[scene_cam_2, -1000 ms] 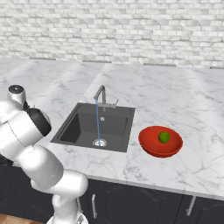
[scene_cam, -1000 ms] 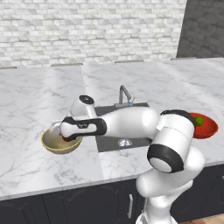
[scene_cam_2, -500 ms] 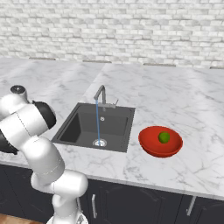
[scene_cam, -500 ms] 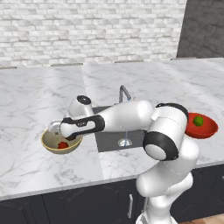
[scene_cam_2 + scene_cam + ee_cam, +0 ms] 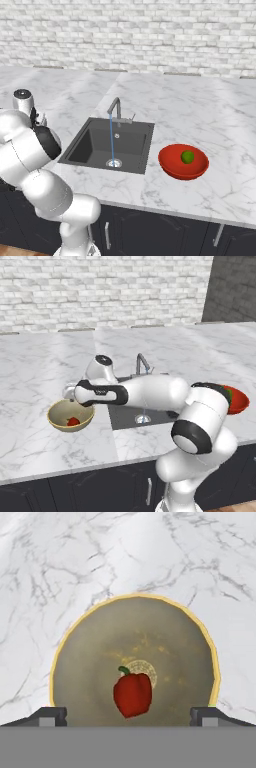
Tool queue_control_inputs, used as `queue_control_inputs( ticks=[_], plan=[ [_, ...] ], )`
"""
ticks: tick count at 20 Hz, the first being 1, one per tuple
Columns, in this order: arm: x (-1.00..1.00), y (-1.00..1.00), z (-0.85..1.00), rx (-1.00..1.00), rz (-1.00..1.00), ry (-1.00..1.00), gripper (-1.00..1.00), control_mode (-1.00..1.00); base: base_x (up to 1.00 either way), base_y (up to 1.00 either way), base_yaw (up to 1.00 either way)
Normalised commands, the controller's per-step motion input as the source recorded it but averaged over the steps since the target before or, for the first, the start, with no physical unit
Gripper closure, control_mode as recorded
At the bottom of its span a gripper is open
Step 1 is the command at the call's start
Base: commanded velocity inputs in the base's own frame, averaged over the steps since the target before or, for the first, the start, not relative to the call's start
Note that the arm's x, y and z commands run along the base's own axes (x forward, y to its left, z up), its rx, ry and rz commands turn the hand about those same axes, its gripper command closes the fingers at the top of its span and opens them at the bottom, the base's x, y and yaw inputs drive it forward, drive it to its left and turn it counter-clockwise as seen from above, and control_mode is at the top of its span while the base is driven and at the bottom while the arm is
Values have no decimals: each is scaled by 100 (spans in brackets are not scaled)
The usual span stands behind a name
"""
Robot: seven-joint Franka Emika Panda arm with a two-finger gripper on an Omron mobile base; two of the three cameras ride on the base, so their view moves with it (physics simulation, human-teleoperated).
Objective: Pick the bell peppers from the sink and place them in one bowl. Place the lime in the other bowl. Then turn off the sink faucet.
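Note:
One red bell pepper point(image 5: 132, 694) lies loose at the bottom of the tan bowl point(image 5: 90, 642), which stands on the counter left of the sink point(image 5: 131, 415). My gripper point(image 5: 128, 716) hangs right above that bowl, open, its two fingertips point(image 5: 47, 715) spread wide with nothing between them. From the left base view the pepper point(image 5: 73, 421) shows inside the tan bowl point(image 5: 57, 413), and the gripper point(image 5: 69, 393) sits just over the bowl's far rim. The lime point(image 5: 187, 157) rests in the red bowl point(image 5: 172, 167) right of the sink point(image 5: 85, 145). Water runs from the sink faucet point(image 5: 116, 107).
A thin stream of water point(image 5: 112, 140) falls to the drain. My own arm stretches across the sink's front in the left base view and covers part of the red bowl point(image 5: 238, 399). White marble counter point(image 5: 210, 115) extends on both sides, with a brick wall behind.
The jaws have spread from nearly closed to wide open, and the pepper now lies free in the tan bowl. The hand has lifted slightly above the bowl.

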Motion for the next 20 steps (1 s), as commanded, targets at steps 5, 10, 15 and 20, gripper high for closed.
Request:
queue_control_inputs(
  ticks=[5,10,15,20],
  plan=[
    [-18,-49,30,0,-3,0,-100,-100,0,0,0],
    [-14,-52,6,0,-4,0,-100,-100,0,0,0],
    [-1,-56,0,-1,-9,0,-100,-100,0,0,0],
    [0,-68,0,-2,-11,0,-100,-100,0,0,0]
  ],
)
